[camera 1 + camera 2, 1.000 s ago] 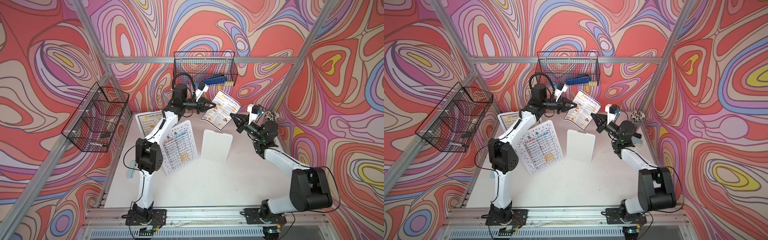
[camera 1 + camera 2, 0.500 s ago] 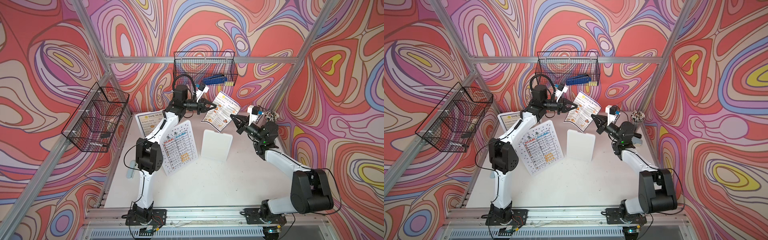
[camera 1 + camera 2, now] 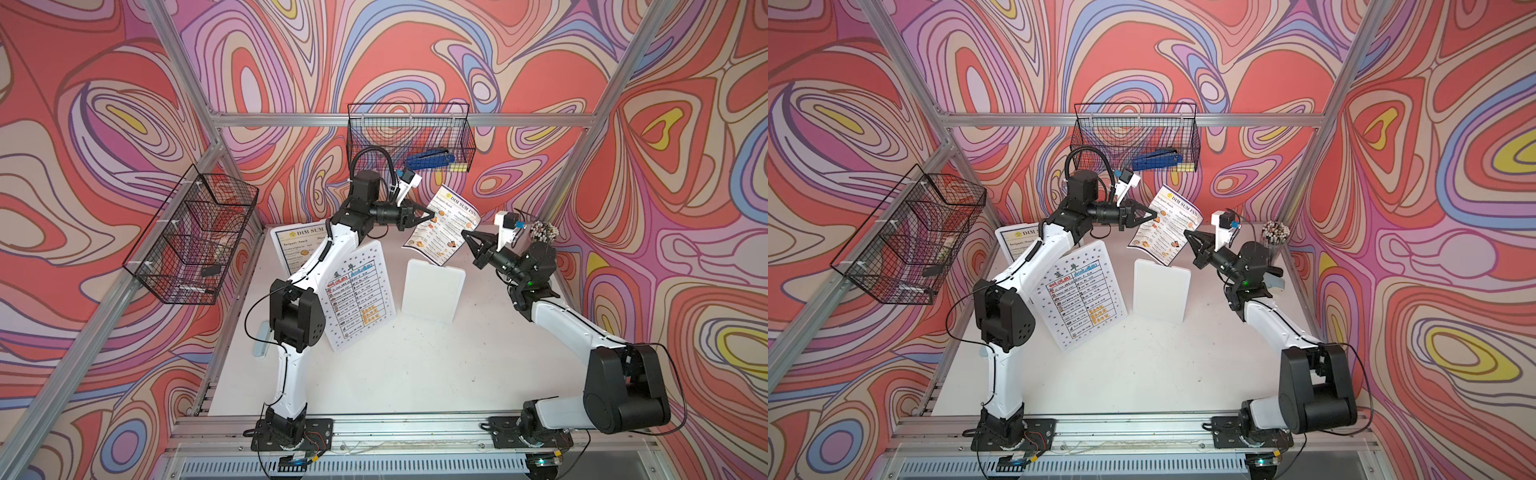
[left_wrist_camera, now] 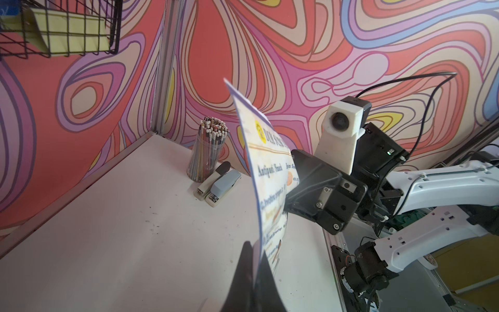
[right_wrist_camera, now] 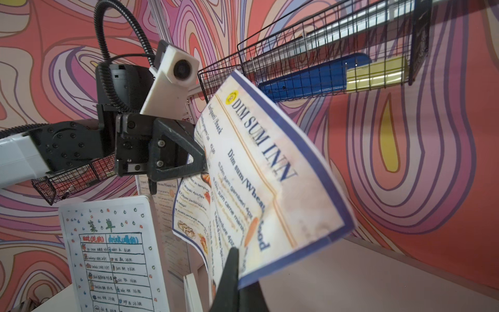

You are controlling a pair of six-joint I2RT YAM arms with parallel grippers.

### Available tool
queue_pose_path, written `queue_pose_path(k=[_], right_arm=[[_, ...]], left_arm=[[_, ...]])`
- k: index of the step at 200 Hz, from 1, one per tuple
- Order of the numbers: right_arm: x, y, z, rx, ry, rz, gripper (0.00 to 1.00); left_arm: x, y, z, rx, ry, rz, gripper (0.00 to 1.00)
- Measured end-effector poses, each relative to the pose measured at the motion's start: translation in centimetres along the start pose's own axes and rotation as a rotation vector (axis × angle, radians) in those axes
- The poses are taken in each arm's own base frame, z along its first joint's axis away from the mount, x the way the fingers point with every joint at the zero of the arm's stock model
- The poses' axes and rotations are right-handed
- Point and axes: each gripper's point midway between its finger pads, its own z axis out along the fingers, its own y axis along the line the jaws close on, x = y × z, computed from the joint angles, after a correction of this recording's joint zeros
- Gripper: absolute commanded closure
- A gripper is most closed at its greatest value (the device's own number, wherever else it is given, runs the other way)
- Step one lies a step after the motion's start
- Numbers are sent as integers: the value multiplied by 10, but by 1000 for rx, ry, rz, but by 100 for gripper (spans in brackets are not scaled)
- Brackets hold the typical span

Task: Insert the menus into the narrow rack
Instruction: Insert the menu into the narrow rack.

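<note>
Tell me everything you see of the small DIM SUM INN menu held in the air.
The small DIM SUM INN menu is a thin printed paper sheet, dark-blue border, cream face with food photos. It hangs tilted and curled above the table, pinched at opposite edges by the left hand and right hand.

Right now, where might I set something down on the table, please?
Bare: the table's front, from the metal rail to the white menu and blank board. Crowded: the back, where left gripper and right gripper pinch the small menu.
</note>
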Motion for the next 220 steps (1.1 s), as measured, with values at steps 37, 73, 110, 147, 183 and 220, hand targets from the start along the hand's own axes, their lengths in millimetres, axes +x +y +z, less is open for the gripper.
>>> queue_pose_path(k=[37, 73, 110, 147, 183, 220], right_arm=[[-7, 0, -2, 28, 11, 14, 100], [-17, 1, -3, 41, 10, 17, 100], [-17, 1, -4, 56, 29, 34, 100], [-17, 2, -6, 70, 39, 44, 100], [-13, 0, -8, 87, 58, 59, 100], [-14, -1, -13, 122, 69, 66, 100]], left_arm=[[-6, -7, 0, -66, 1, -11, 100], [-13, -13, -1, -105, -10, -11, 100], [-12, -13, -2, -132, 5, -56, 100], [-14, -20, 1, -134, 13, -61, 100], [-11, -19, 3, -140, 23, -72, 100], [-9, -12, 10, -136, 27, -75, 100]])
